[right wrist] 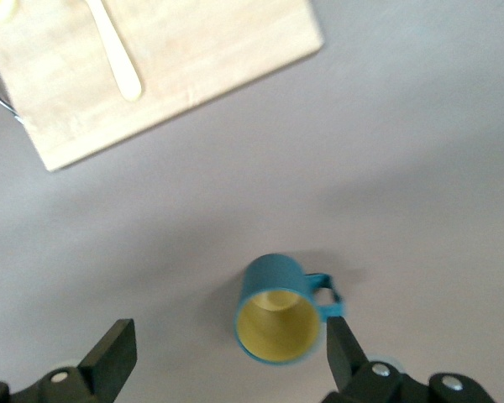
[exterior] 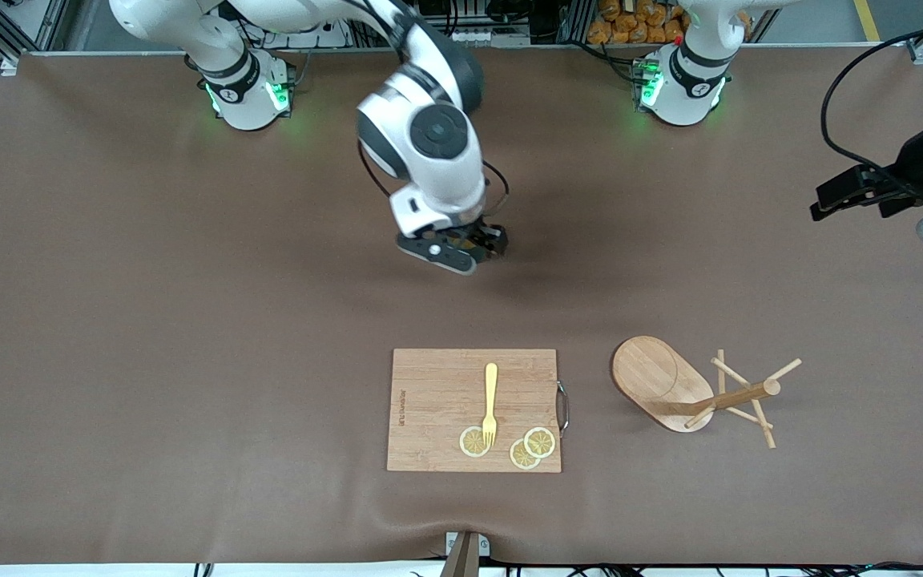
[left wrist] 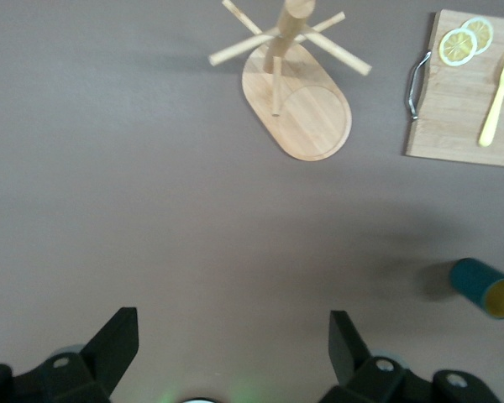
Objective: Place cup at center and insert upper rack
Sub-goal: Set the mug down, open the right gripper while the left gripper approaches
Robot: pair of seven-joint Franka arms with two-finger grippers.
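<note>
Brown table (exterior: 189, 320) — cutting board (exterior: 437, 401) beside upright upper rack (exterior: 670, 385).

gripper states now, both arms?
Left end effector: open, holding nothing, waiting at the left arm's end of the table.
Right end effector: open over the cup, which stands on the table, not held.

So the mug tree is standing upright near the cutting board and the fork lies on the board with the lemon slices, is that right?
Yes, that is right. The mug tree is standing upright, base flat on the table and post pointing up, as the front view shows. The rest holds: it is beside the cutting board, and the fork lies on the board with the lemon slices.
</note>
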